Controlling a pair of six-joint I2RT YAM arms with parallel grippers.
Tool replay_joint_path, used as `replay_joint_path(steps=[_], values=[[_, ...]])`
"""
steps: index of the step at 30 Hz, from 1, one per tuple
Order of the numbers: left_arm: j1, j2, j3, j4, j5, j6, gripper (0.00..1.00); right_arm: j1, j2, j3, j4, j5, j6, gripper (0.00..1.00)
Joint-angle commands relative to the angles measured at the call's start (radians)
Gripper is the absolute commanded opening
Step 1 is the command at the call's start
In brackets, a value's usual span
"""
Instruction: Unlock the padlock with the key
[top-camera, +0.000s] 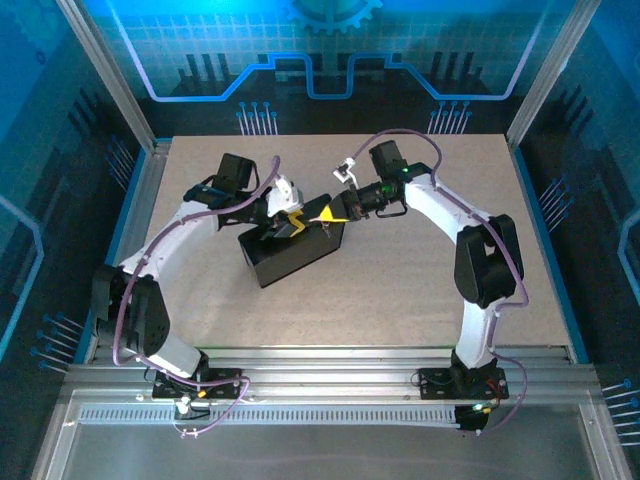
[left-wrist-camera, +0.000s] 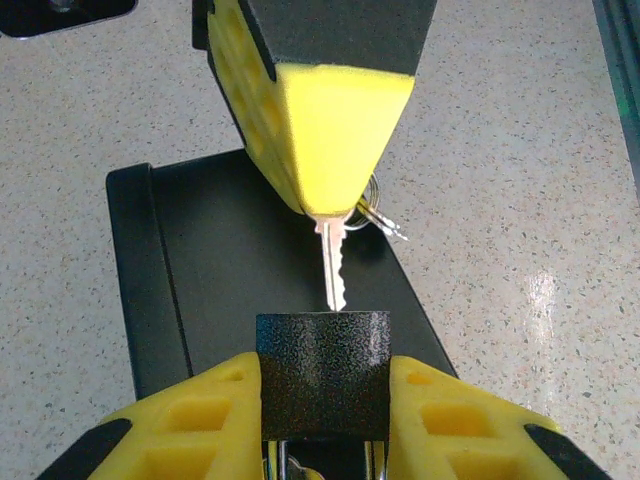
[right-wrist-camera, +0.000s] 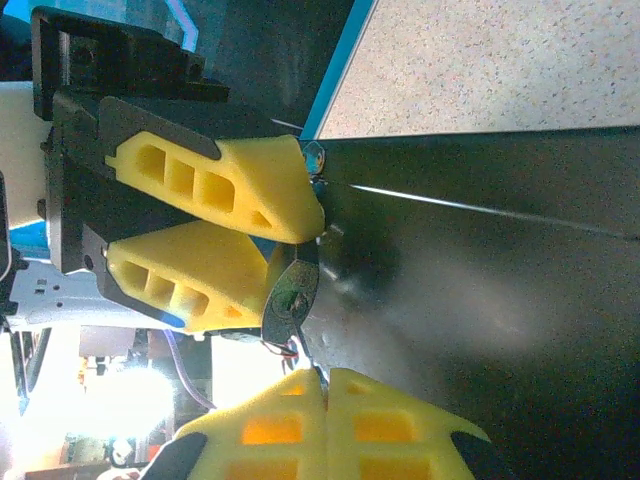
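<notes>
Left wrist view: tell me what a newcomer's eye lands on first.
The silvery key, pinched in the yellow-tipped right hand, points straight down at the dark padlock in mid-frame, its tip at the padlock's face. The left hand clamps that padlock from both sides at the bottom edge, with a black box behind.

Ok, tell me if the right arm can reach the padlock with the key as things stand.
Probably yes: the right pincer grips the key, its tip right at the padlock held in the left pincer, nothing between them. Whether it lines up to enter, I cannot tell.
</notes>
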Motion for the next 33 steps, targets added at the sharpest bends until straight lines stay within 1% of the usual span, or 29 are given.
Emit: replay_joint_path(steps=[1, 6, 22, 24, 26, 27, 29, 33], values=[[-0.018, -0.056, -0.004, 0.052, 0.058, 0.003, 0.00, 0.010, 0.018, 0.030, -0.036, -0.050, -0.028, 0.00], [-0.025, -0.054, -0.002, 0.046, 0.045, 0.008, 0.00, 0.009, 0.011, 0.023, -0.023, -0.066, -0.025, 0.00], [-0.040, -0.073, -0.020, 0.082, 0.018, 0.001, 0.00, 0.022, 0.032, 0.046, -0.067, -0.024, -0.012, 0.00], [-0.040, -0.076, -0.025, 0.088, 0.012, 0.000, 0.00, 0.019, 0.023, 0.034, -0.053, -0.019, 0.003, 0.00], [-0.041, -0.078, -0.037, 0.095, 0.002, 0.001, 0.00, 0.007, 0.000, -0.003, 0.007, -0.019, 0.055, 0.00], [-0.041, -0.080, -0.043, 0.092, 0.003, 0.007, 0.00, -0.002, -0.019, -0.028, 0.043, -0.020, 0.094, 0.00], [-0.040, -0.086, -0.056, 0.066, 0.029, 0.069, 0.00, -0.019, -0.055, -0.073, 0.080, -0.005, 0.139, 0.00], [-0.042, -0.065, -0.039, -0.010, 0.072, 0.159, 0.00, -0.028, -0.136, -0.149, 0.083, 0.015, 0.150, 0.00]])
